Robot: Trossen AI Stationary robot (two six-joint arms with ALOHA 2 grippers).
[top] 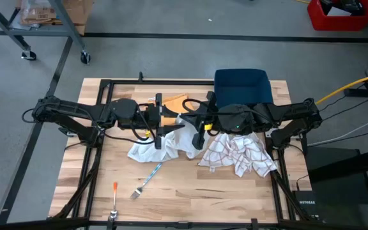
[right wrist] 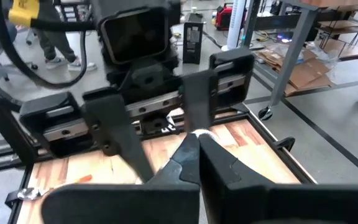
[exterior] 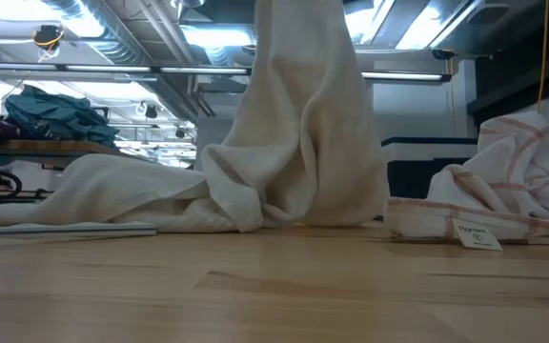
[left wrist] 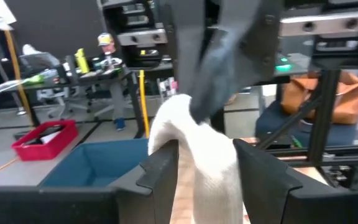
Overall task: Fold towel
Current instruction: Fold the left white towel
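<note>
Left end effector point(left wrist: 205, 177) half-open around white towel point(left wrist: 211, 163); right end effector point(right wrist: 197, 140) pinches it.

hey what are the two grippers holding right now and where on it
Only the right one holds the white towel by its raised top edge: the right gripper is shut on it, the left gripper has the cloth between its open fingers.

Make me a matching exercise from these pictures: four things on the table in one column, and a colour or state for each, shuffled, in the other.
Things:
1. plain towel
2. checked towel
3. bin
4. fork

States:
A. dark blue, at the table's far edge
B. held up by the right hand alone
C. crumpled on the wood, untouched
D. lying flat, blue handle

Pairs: 1-B, 2-C, 3-A, 4-D
</note>
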